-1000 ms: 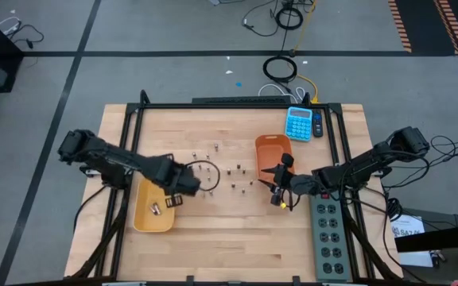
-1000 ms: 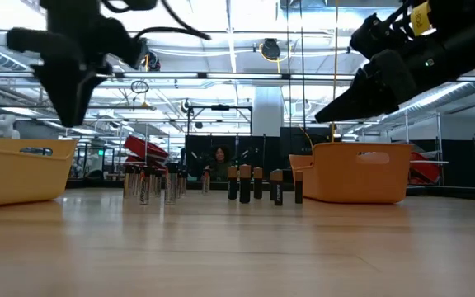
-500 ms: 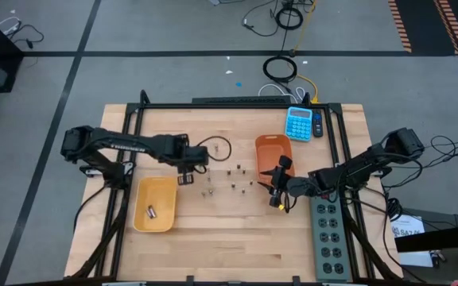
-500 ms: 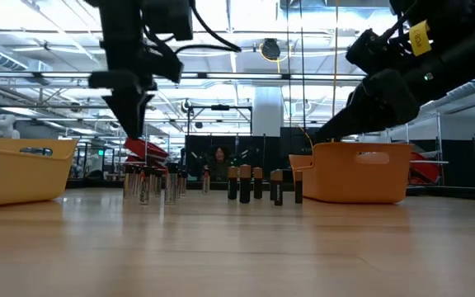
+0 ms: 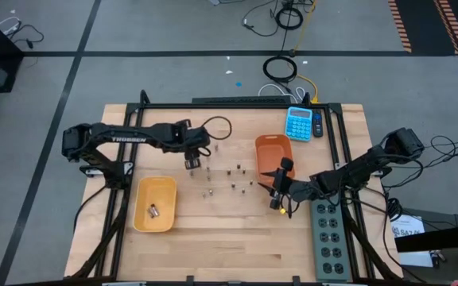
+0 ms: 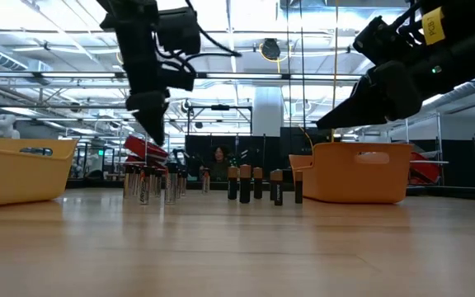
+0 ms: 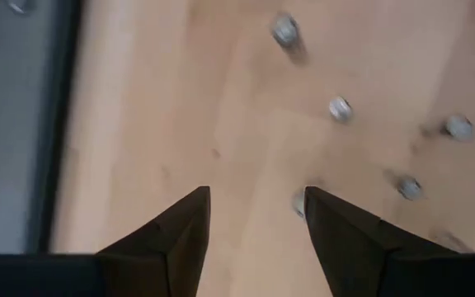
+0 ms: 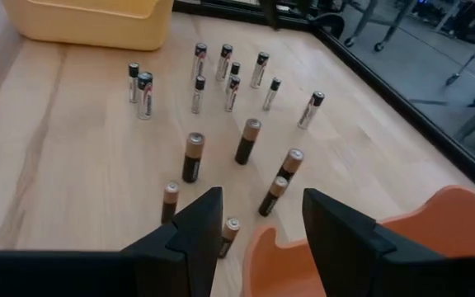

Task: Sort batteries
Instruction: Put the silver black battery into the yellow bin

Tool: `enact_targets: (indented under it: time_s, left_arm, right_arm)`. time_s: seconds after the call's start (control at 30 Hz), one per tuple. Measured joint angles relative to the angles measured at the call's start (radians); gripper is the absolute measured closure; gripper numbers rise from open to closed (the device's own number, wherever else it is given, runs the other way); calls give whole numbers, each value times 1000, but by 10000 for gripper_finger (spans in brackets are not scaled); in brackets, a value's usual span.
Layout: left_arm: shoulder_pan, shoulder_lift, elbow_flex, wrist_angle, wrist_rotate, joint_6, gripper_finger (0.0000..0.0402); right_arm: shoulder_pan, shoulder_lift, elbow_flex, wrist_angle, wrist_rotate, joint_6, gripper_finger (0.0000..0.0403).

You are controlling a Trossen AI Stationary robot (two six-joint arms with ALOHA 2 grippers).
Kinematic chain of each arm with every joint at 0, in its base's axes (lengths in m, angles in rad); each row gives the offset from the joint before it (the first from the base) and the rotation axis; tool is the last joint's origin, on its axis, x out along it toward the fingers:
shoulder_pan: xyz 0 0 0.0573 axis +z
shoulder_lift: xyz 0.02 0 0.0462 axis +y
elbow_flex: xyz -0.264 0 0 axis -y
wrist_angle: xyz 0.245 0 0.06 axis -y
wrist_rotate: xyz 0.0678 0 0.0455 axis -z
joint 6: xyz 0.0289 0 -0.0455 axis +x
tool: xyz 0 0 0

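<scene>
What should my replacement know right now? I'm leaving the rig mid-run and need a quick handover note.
Left claw: open, empty, poised above the silvery-grey upright batteries near the table's middle.
Right claw: open, empty, hanging by the near end of the orange plastic bin.
Done: two batteries lie in the yellow plastic bin; I cannot see into the orange one.
Left: the silvery-grey cells and the dark copper-topped batteries stand unsorted on the wooden table.
</scene>
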Motion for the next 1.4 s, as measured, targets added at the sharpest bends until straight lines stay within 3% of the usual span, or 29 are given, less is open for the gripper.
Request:
enact_targets:
  time_s: [0.27,0.5,0.7,0.83,0.97,1.3,1.4]
  left_arm:
    - [29,11,1,14,-24,131,191]
    - [46,11,1,11,-113,84,236]
    - [57,11,26,48,-50,162,259]
    - [64,11,113,55,-15,178,244]
    - [93,11,167,71,85,175,220]
    - [114,64,168,144,341,60,181]
    - [105,113,168,132,356,39,181]
  right_arm:
    - [25,0,13,-20,-23,46,241]
    - [59,0,147,-267,72,64,249]
    - [54,0,149,-272,101,14,244]
    - [54,0,149,-271,101,5,246]
    - [54,0,149,-271,101,-6,247]
    - [54,0,148,-277,105,-7,248]
    - [54,0,148,-283,109,-8,248]
